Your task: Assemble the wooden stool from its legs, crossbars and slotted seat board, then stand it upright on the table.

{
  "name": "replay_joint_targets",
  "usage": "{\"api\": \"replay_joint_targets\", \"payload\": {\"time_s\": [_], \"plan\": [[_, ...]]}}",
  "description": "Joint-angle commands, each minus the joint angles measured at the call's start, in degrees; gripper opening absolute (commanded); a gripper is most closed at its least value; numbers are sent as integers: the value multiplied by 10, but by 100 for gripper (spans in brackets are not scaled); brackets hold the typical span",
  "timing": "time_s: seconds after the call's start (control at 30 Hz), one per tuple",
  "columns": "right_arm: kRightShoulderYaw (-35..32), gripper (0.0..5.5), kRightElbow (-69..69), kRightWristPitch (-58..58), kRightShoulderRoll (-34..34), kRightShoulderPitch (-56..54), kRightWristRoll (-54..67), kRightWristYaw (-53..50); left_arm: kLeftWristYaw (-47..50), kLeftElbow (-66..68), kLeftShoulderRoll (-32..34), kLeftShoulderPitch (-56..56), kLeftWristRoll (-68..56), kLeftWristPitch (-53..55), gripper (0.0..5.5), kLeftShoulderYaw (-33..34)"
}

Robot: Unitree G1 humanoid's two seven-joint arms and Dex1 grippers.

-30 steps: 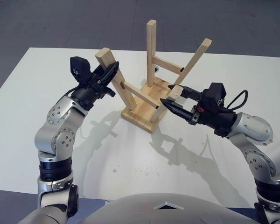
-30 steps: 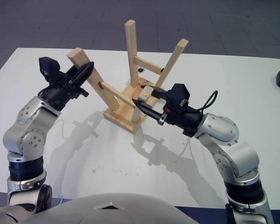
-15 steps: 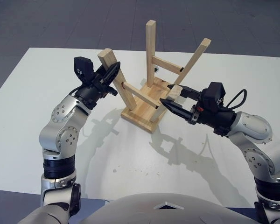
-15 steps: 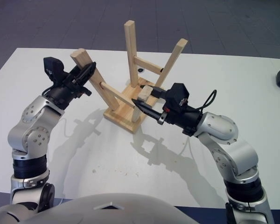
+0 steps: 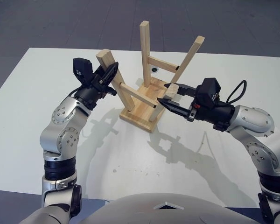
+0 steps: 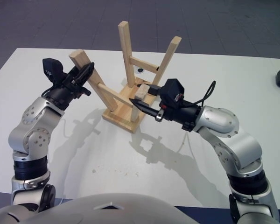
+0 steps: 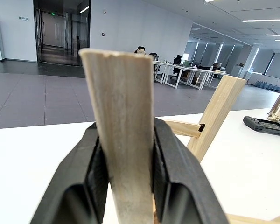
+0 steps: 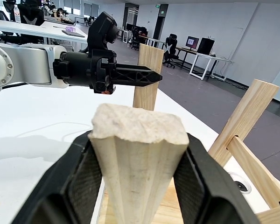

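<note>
Bright, light fr. above & ahead, crisp shadows on white table (image 5: 46,70)

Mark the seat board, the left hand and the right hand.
seat board (image 5: 141,113): left eye view, bare upward face near its front corner.
left hand (image 5: 115,78): left eye view, midway between fingertips.
right hand (image 5: 163,93): left eye view, midway between fingertips.

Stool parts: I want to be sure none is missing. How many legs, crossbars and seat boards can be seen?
Legs: 4
Crossbars: 2
Seat board: 1
Total: 7
</note>
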Motion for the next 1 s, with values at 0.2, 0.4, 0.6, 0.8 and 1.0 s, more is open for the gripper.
{"api": "replay_joint_targets", "payload": {"time_s": [0.2,0.4,0.6,0.8,1.0], "plan": [[25,207,22,34,-25,33,-36,8,7,-23,2,16,13,5,103,1],[48,207,9,60,-41,14,-38,9,6,-14,0,6,15,4,103,-4],[52,207,7,73,-37,-5,-23,1,3,-10,-2,6,18,1,103,-8],[-24,323,32,72,-5,-4,39,3,0,-1,2,5,20,-3,103,-2],[-123,426,70,144,21,-64,258,-21,-2,3,0,2,24,-4,103,-2]]}}
